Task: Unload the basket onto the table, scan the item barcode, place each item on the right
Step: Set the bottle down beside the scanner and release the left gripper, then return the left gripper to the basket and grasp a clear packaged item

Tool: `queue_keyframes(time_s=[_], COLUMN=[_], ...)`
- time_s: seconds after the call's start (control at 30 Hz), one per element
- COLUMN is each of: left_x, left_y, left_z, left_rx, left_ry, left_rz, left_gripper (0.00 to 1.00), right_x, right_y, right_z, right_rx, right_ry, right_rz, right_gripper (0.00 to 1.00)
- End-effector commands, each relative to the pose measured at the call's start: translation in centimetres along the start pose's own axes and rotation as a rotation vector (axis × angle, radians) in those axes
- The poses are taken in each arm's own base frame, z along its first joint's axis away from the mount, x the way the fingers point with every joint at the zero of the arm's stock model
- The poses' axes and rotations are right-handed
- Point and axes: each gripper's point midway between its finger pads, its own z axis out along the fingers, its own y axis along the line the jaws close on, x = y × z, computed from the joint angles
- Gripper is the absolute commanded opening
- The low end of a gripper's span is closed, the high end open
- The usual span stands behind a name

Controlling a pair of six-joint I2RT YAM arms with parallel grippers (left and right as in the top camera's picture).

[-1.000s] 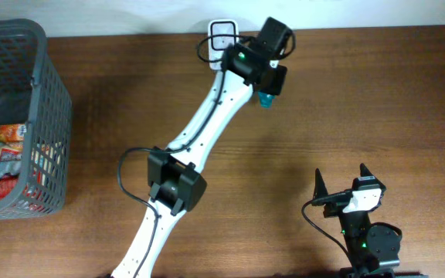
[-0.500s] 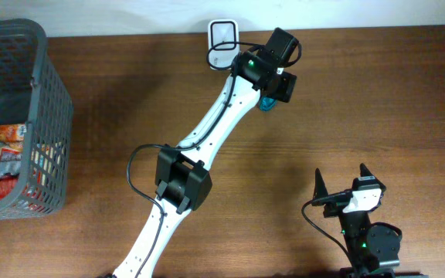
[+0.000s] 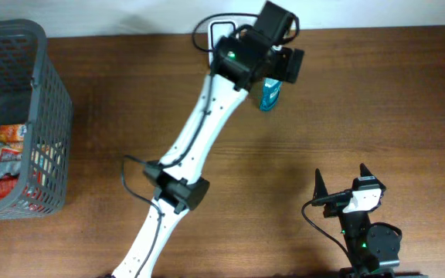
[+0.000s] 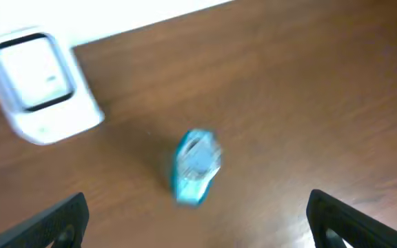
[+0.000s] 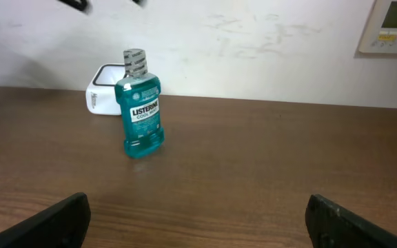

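Right now my left fingers (image 3: pixel 286 66) are spread wide with nothing between them. They hang above the bottle (image 4: pixel 197 165) without touching it. The bottle stands upright on the desk (image 3: pixel 377 100) straight below the gap between those fingers. It is blue-green with a clear cap, and I look down on that cap, though this view is blurred. Up and to the left of my left fingers, near the bottle but not touching it, the white scanner (image 4: pixel 36 86) sits at the desk's far edge, its dark-framed window facing up. My right fingers (image 5: pixel 195 207) are also wide open and hold nothing, low over the near part of the desk, well apart from the bottle. From them the bottle stands ahead and a little to the left, its label turned toward me, with the scanner just behind it against the wall. Far off to the left of both pairs of fingers, a grey basket (image 3: pixel 52 116) stands on the desk with a few snack packets (image 3: pixel 6 154) inside.
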Motion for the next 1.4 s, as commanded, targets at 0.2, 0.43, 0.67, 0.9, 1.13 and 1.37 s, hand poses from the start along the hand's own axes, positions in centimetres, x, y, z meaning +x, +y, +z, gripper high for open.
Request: queue_keyframes(time_s=[0.2, 0.43, 0.67, 0.9, 1.13, 1.37], left_x=[-2.9, 0.4, 9.0, 20.1, 27.7, 33.5], left_y=[16.8, 32.7, 44.6, 51.4, 53.8, 53.6], left_z=[-15.5, -26.9, -32.1, -30.6, -26.2, -20.9], left_rx=[-0.338, -0.598, -0.816, -0.9, -0.891, -0.881], left_ry=[-0.111, -0.197, -0.117, 0.146, 0.343, 0.459], left_rz=[-0.139, -0.468, -0.819, -1.136, -1.235, -1.33], left_gripper=[0.99, 0.99, 0.99, 0.99, 0.99, 0.99], right_x=[0.3, 0.3, 0.3, 0.3, 0.3, 0.3], right_y=[-0.2, -0.2, -0.2, -0.2, -0.2, -0.2], right_z=[0.0, 0.0, 0.0, 0.0, 0.0, 0.0], right_rx=[0.011, 0.011, 0.011, 0.011, 0.011, 0.011], right_ry=[0.005, 0.005, 0.005, 0.005, 0.005, 0.005], right_rz=[-0.002, -0.002, -0.002, -0.002, -0.002, -0.002], right_gripper=[0.98, 0.99, 0.98, 0.98, 0.98, 0.98])
